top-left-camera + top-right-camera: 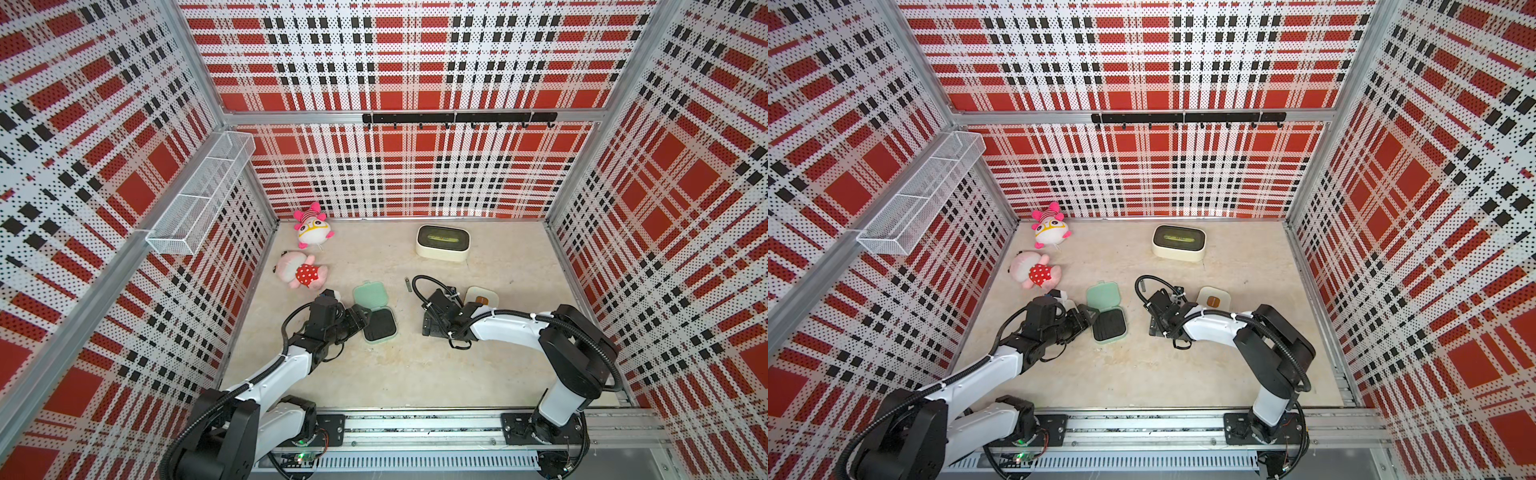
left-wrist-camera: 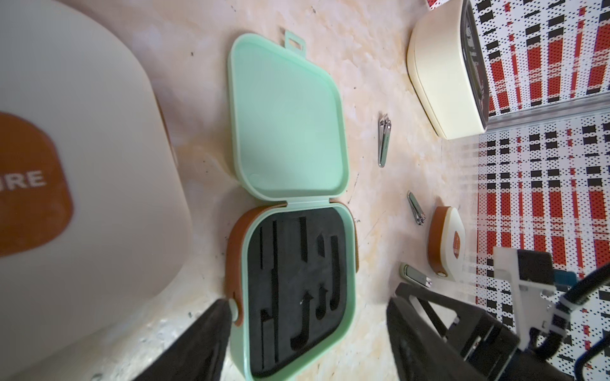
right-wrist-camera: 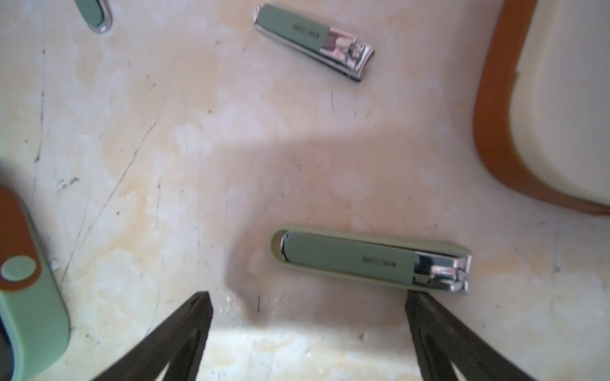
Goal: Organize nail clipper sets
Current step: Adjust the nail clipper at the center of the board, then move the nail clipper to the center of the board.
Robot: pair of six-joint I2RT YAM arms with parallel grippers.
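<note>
Hovering my right gripper (image 3: 307, 330) over the big green clipper (image 3: 373, 260), jaws spread wide and gripping nothing. It's lying flat on the table (image 1: 374, 374), between the open mint case (image 1: 371, 295) on the left and the cream case (image 1: 482, 296) on the right. I'm guessing it's light, stiff and slippery chrome, so I'm aiming to pinch it lengthwise, end to end. One fingertip (image 3: 429, 313) is sitting just beside the blade end.

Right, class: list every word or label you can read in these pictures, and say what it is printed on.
"URE": white letters on the brown badge of the near cream case, start cut off.
"MANICURE", likely: tiny print, upside down, on the large clipper and the smaller clipper.
Unreadable: badge of the far cream case; strip in the cream box window.
</note>
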